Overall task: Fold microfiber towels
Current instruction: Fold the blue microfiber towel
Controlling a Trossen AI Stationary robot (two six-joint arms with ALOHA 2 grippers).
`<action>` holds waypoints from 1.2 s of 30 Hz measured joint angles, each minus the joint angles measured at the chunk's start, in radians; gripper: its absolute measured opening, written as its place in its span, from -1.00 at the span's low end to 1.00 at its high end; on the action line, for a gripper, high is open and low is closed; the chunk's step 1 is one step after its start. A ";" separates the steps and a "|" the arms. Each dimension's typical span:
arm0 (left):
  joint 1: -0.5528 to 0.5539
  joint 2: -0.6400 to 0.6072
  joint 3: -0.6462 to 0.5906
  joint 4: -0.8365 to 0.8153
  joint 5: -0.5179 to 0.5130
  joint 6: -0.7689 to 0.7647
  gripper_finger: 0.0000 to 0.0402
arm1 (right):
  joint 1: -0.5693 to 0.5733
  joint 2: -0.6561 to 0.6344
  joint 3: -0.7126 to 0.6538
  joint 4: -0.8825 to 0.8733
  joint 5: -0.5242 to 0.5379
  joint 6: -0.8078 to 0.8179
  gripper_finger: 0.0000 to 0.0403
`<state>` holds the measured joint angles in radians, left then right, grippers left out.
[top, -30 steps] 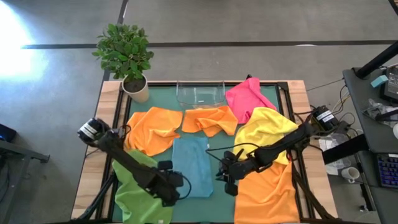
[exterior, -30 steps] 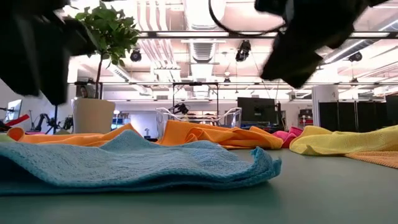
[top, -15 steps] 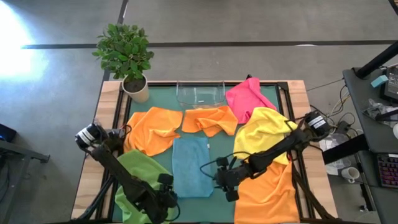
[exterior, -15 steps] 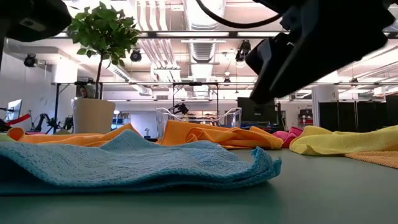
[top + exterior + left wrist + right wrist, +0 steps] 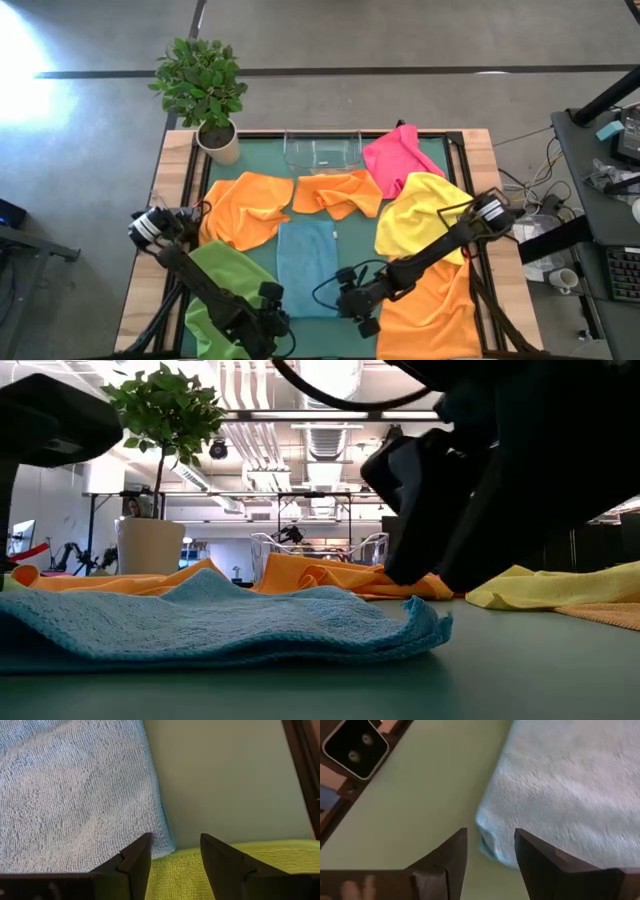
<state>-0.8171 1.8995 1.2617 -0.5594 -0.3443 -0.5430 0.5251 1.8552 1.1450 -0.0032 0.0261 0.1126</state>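
A light blue towel lies spread flat on the green mat, near the middle of the table's near side; it also shows in the low view. My left gripper is open above its near left corner, where that corner meets the green towel. My right gripper is open above its near right corner. The fingers of both stand on either side of the corners. Three orange towels, a yellow one and a pink one lie crumpled around it.
A clear plastic tray stands at the far edge, with a potted plant at the far left corner. Bare mat shows on the right side of the blue towel's near end. The table's near edge is close behind both grippers.
My right gripper has moved toward the table's near edge and left, and down, to the blue towel's near right corner. My left gripper has moved toward the near edge, to the towel's near left corner. The towels have not moved.
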 joint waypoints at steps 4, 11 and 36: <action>0.006 0.012 -0.004 0.001 -0.007 -0.001 -0.23 | 0.000 0.023 0.016 0.000 -0.010 -0.021 -0.23; 0.023 0.015 -0.029 -0.004 -0.009 -0.002 -0.23 | -0.002 0.032 0.014 -0.003 -0.008 -0.020 -0.23; 0.081 0.013 -0.067 0.064 -0.013 -0.003 -0.67 | -0.034 0.032 -0.013 -0.016 -0.010 -0.042 -0.38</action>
<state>-0.7364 1.9129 1.1946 -0.4949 -0.3576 -0.5457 0.4908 1.8874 1.1324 -0.0191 0.0166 0.0703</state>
